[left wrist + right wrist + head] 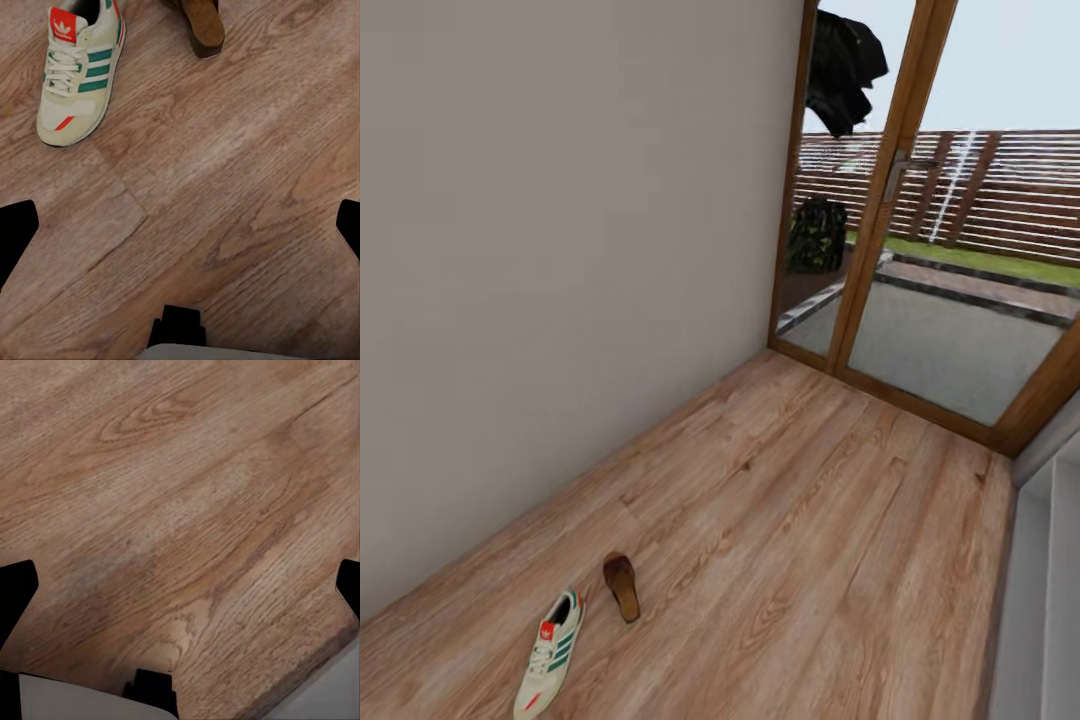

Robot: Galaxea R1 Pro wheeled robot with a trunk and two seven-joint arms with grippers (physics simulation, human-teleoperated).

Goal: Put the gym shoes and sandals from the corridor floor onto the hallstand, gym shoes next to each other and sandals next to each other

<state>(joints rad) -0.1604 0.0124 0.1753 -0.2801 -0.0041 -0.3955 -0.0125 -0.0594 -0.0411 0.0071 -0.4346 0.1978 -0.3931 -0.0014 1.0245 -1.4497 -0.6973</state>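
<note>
Gym shoe (pixel 549 654) and sandal (pixel 622 587) lie on the corridor floor (pixel 800 520) in the head view, low and toward the left, close to the plain wall (pixel 560 250). The shoe is white with green stripes and sits just beside the brown sandal, the two apart by a strip of bare plank. A glazed wooden door (pixel 920 240) closes the far end of the corridor, with a fence and lawn beyond the glass. One shoe of each pair is in sight.

From the left wrist view, the left tool (pixel 180 225) hangs above the planks with its fingers (pixel 15 232) spread wide and nothing between them. That same gym shoe (pixel 79 75) and the sandal's end (pixel 204 26) lie ahead of it, well clear of the fingers.

From the right wrist view, the right tool (pixel 180 585) is likewise spread apart and empty over bare wood (a pale edge cuts across one corner, which I cannot identify).

I judge this the approach before a first pick. The next move calls for bringing the left tool forward and down over the gym shoe, lining the fingers across its width.
</note>
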